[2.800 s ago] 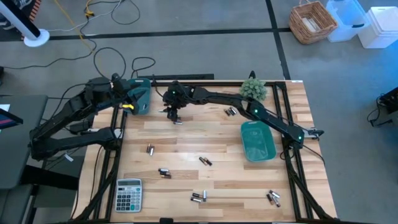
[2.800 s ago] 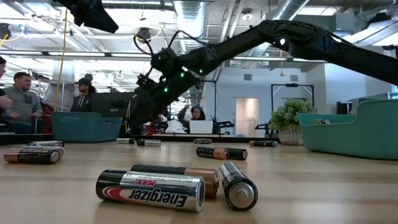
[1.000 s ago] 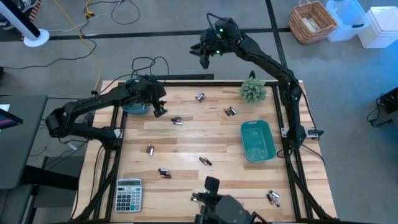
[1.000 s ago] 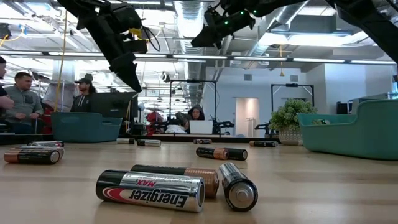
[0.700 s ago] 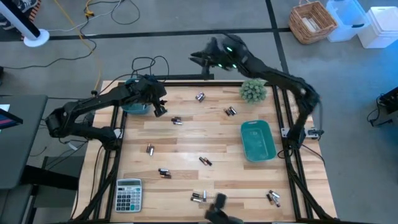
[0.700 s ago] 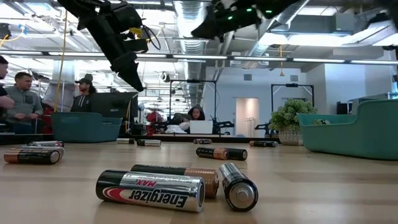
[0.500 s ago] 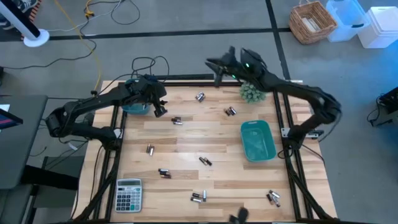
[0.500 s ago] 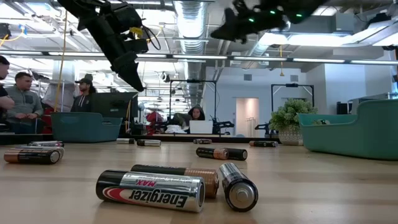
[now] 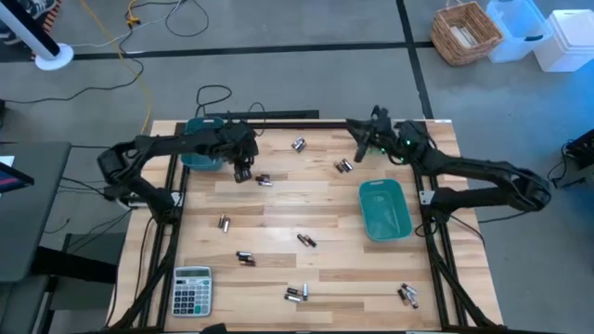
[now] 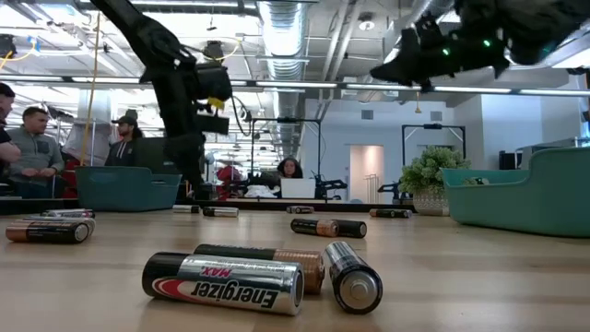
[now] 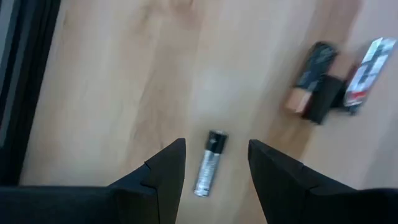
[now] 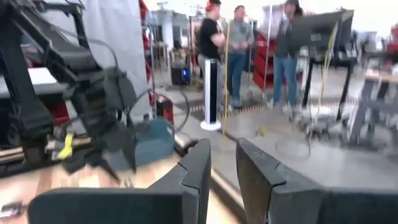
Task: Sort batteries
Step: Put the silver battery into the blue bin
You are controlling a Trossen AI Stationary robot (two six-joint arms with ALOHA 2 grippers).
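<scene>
Nearest, on the wooden tabletop: a grey calculator at the front left corner; a cluster of batteries at front centre, seen from table height as an Energizer cell lying broadside with a copper-topped one behind and a third end-on; another pair of batteries at front right.

Mid tabletop: a two-battery group, a pair of batteries lying on a diagonal, and two batteries lying roughly front to back on the left. A teal bin stands right of centre.

Far half: left claw, pointed down just above the wood, jaws partly apart, gripping nothing. Its wrist view shows a slim silver-and-black battery lying between the two dark fingers, long axis running along the gap and away from the camera; contact with either finger cannot be confirmed. Just beside that claw lie three more batteries, seen from the wrist as two dark copper-ended cells and a silver one side by side. Further back, a battery pair and another pair. A second teal bin sits at the far left edge, partly covered by the left arm.

Right claw: raised in the air over the far right part, fingers narrowly apart, empty. A small green plant shows near that corner in the low view.

Beyond: people standing in the room.
</scene>
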